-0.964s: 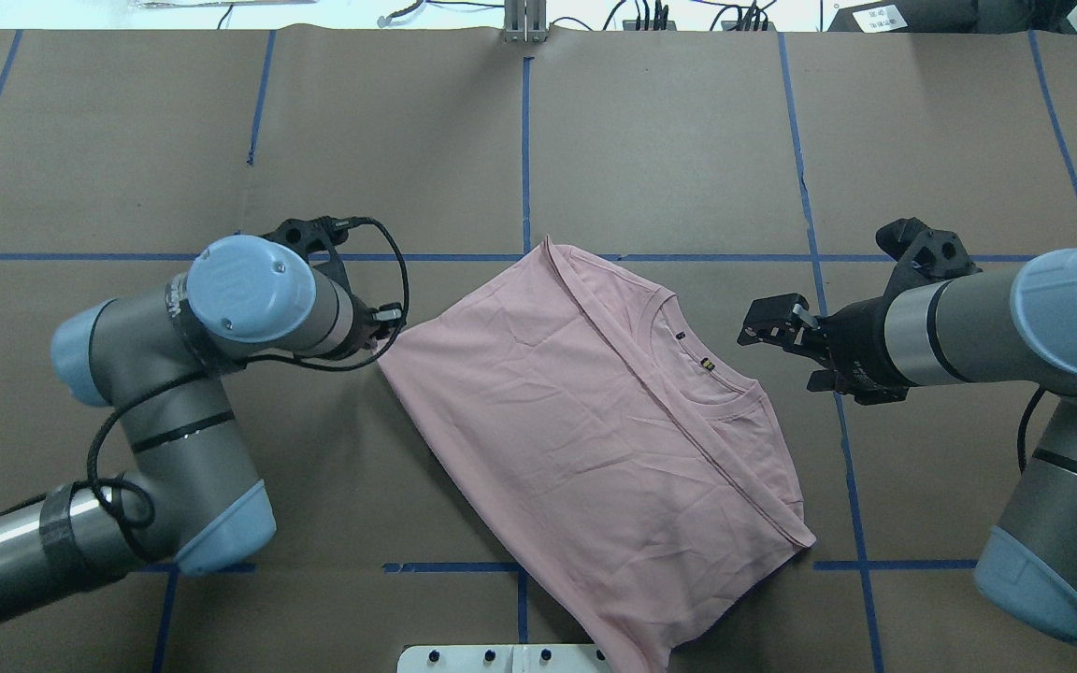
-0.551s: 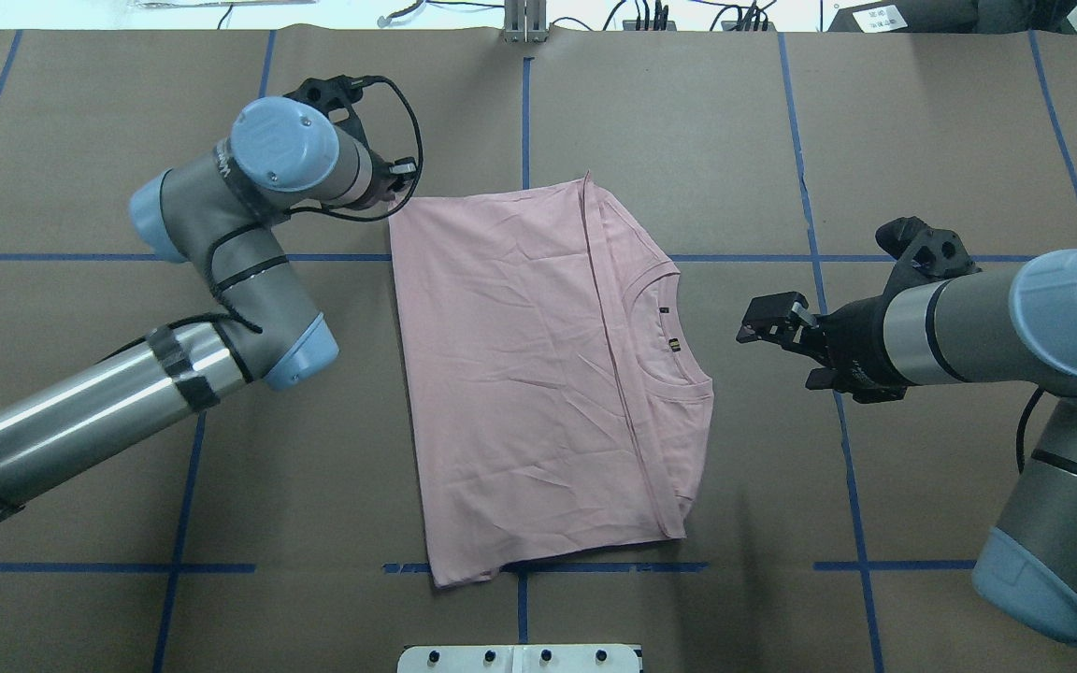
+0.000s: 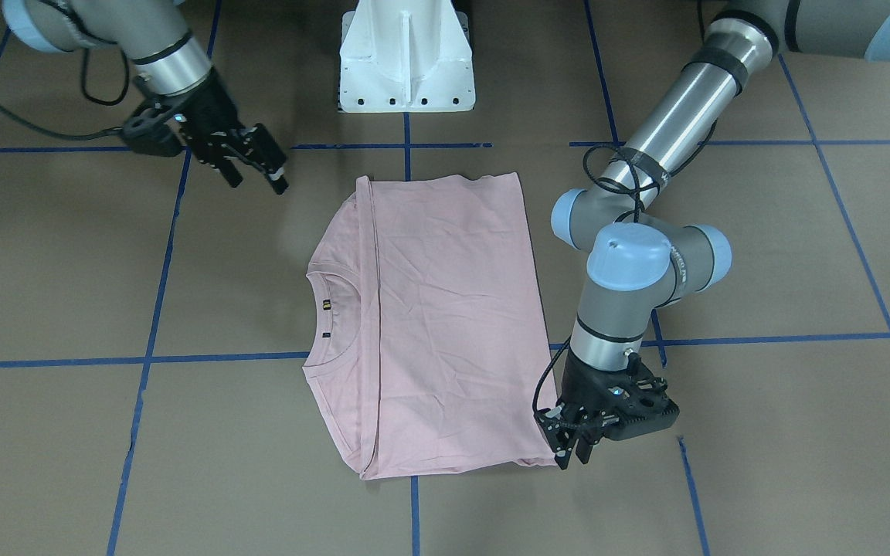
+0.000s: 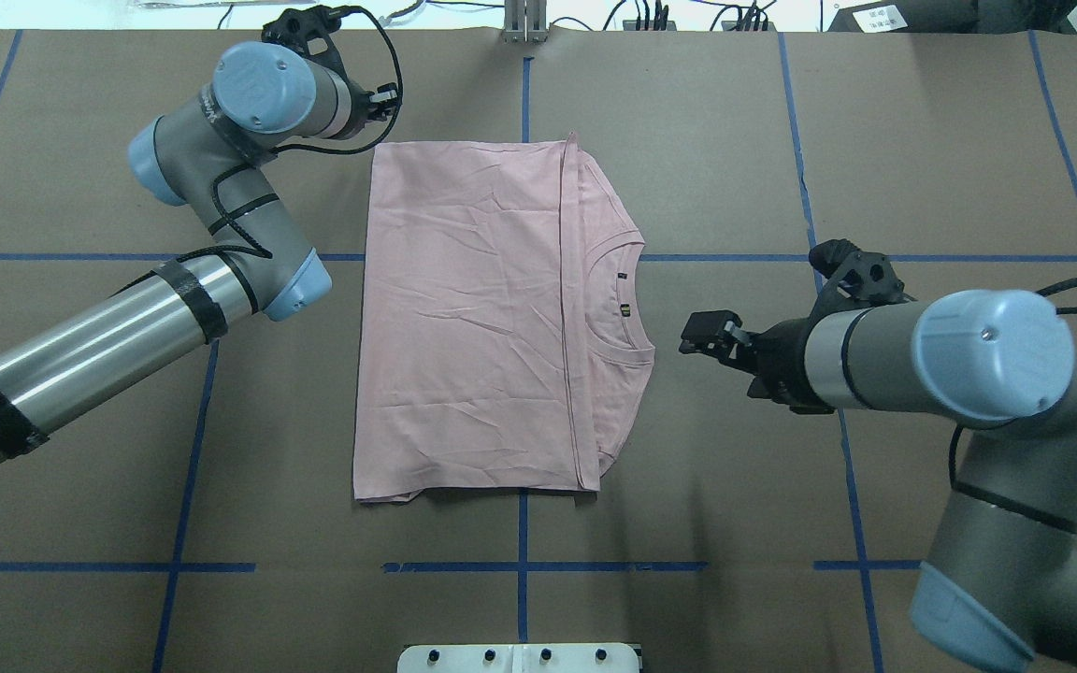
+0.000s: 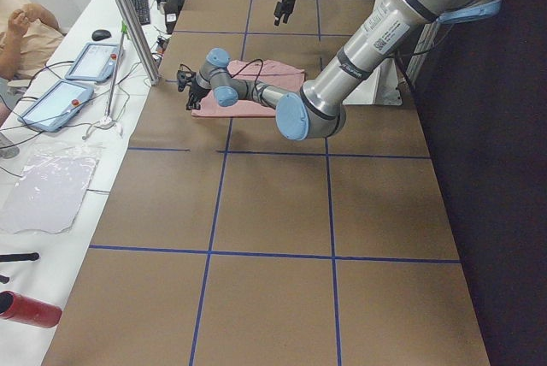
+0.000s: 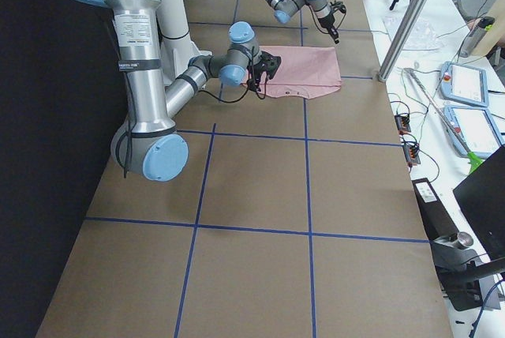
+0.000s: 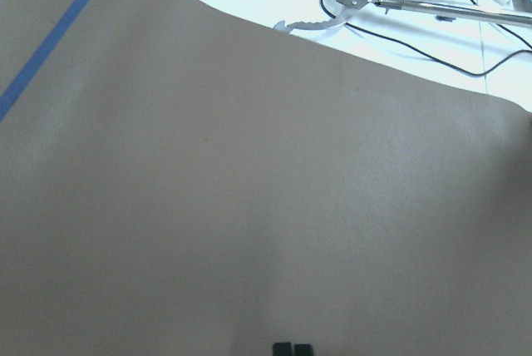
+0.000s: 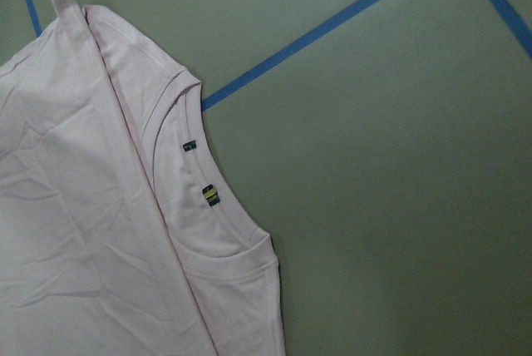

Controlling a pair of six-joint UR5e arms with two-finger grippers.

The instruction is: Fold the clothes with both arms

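Shirt [image 4: 473,318]: lies flat on the table [image 4: 716,140], folded into a rough rectangle, mid-table between the two grippers. A fold edge runs along its length, just beside the collar.
Collar [image 8: 158,181]: on the side facing the right gripper, opening upward (two small tags [image 8: 213,196] show inside it).
Left gripper [image 3: 572,452]: low over the table, just beside the shirt's far corner on the robot's left. Fingers are just starting to open; its wrist view shows bare table, with a tool and cables beyond its edge. Contact with the cloth cannot be judged.
Right gripper [image 3: 258,182]: near the collar side, apart from the shirt. Fingers are spread, holding nothing.
Tape [image 4: 524,103]: blue lines form a grid on the table. One line passes under the shirt.
Base [image 3: 406,54]: white, at the robot's edge of the table.
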